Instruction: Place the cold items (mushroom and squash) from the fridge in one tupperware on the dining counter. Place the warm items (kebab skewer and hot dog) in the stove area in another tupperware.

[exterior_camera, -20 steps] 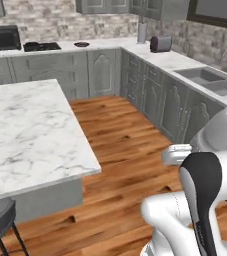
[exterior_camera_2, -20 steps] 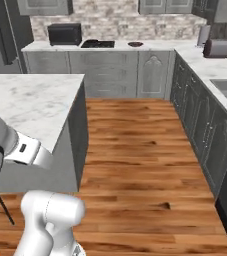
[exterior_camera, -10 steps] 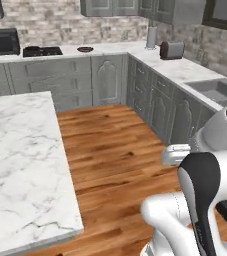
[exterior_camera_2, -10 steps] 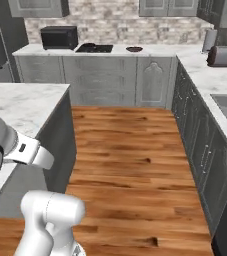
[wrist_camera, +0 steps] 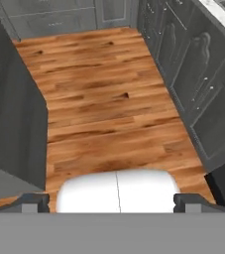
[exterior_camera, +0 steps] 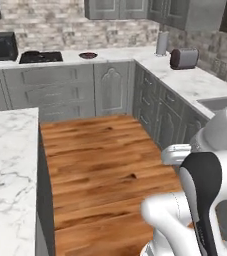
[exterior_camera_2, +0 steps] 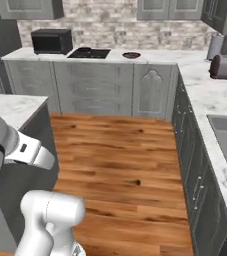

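Two risks: with the gripper spread wide and empty, the base could clip the island corner or miss the stove.

Kitchen — stovetop, microwave, perhaps toaster

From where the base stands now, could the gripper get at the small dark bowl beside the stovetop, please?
Probably not: the bowl sits on the far counter, across the wood floor, while the open gripper points at the floor.

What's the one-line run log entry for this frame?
phase: base in transit over wood floor | gripper: open, empty | ahead: stove, microwave | right: toaster | task items: none in sight
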